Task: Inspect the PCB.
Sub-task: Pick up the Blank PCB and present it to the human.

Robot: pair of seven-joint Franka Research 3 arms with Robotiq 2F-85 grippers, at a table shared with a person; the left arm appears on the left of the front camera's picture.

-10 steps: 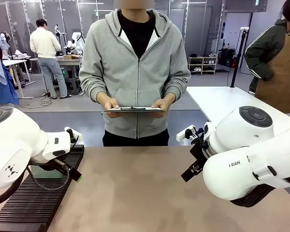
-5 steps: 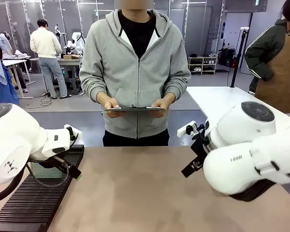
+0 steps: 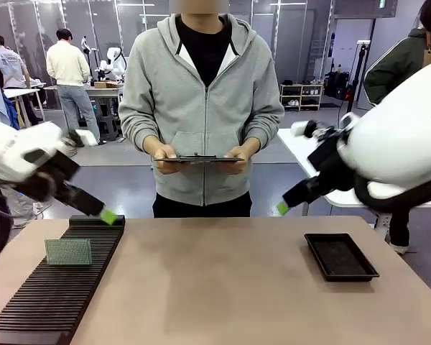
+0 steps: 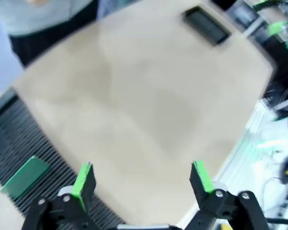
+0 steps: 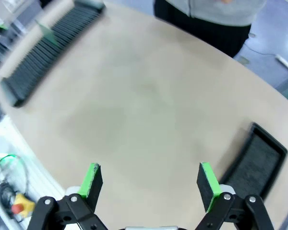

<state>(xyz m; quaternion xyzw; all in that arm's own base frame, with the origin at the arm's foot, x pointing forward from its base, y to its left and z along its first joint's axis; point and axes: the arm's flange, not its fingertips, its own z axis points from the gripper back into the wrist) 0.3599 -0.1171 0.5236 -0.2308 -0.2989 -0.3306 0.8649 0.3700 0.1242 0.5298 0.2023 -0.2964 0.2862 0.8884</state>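
The PCB (image 3: 68, 251), a small pale green dotted board, stands upright in a slot of the black ribbed rack (image 3: 50, 295) at the table's left; it also shows as a green board (image 4: 24, 176) in the left wrist view. My left gripper (image 4: 141, 179) is open and empty, raised above the rack's far end, with one green fingertip (image 3: 108, 216) showing in the front view. My right gripper (image 5: 151, 182) is open and empty, high over the table's right side, its green fingertip (image 3: 281, 208) above the table's far edge.
A shallow black tray (image 3: 340, 256) lies on the right of the tan table (image 3: 215, 287). A person in a grey hoodie stands at the far side holding a dark clipboard (image 3: 197, 159) in both hands. The rack (image 5: 48, 48) runs along the left edge.
Both arms have lifted up and drawn back from low over the table. The left gripper rose off the rack, leaving the PCB standing in it. The black tray is now uncovered.
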